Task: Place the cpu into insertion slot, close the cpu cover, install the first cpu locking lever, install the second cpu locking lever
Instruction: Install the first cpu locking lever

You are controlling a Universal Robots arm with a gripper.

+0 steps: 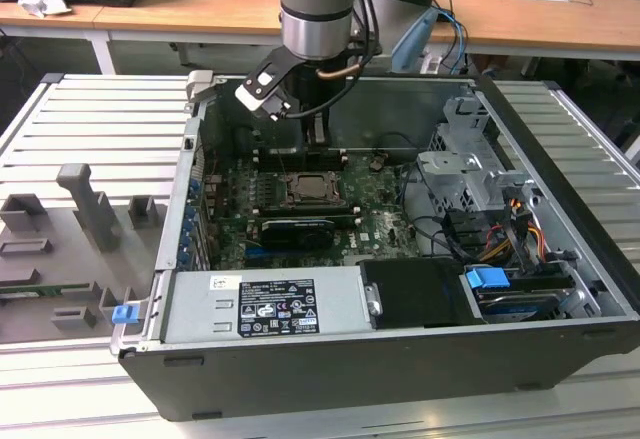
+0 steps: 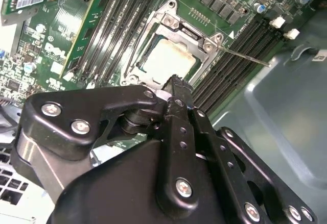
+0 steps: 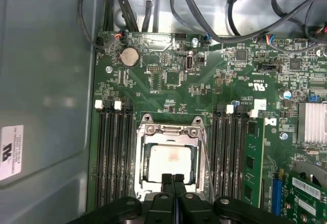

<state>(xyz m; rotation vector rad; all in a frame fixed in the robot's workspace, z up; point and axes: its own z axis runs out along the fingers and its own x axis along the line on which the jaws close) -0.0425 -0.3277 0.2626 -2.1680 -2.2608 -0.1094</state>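
Hovering black fingers pressed together, empty, above pale matte square cpu framed by silvery cpu cover.

My black metal gripper hangs with its tips over one edge of the thin silvery frame plate, the cpu cover (touching or not, I cannot tell). The cover lies flat around the pale silver-beige square cpu. A thin wire lever juts out across long black memory slots on the green motherboard.

Both wrist views closely share cpu
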